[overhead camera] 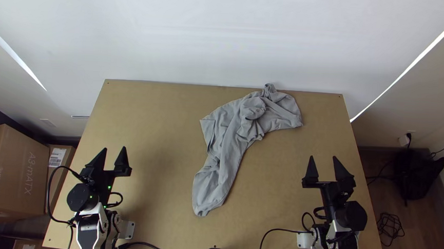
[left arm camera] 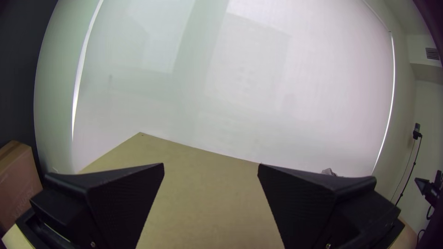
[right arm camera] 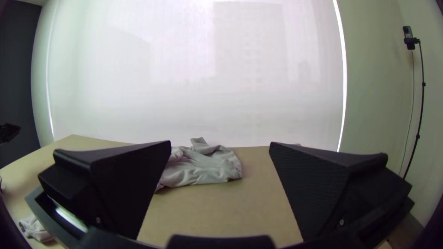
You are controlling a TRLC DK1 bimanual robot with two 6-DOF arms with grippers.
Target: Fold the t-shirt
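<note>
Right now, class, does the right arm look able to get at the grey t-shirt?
Probably yes: the right gripper is open and empty, only tabletop lies between it and the bunched t-shirt, and the left arm is off to the other side.

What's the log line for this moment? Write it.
T-shirt: bunched, on table; left end effector: open, empty; right end effector: open, empty

Room to pass over tabletop either side; bunched t-shirt blocks middle
</note>
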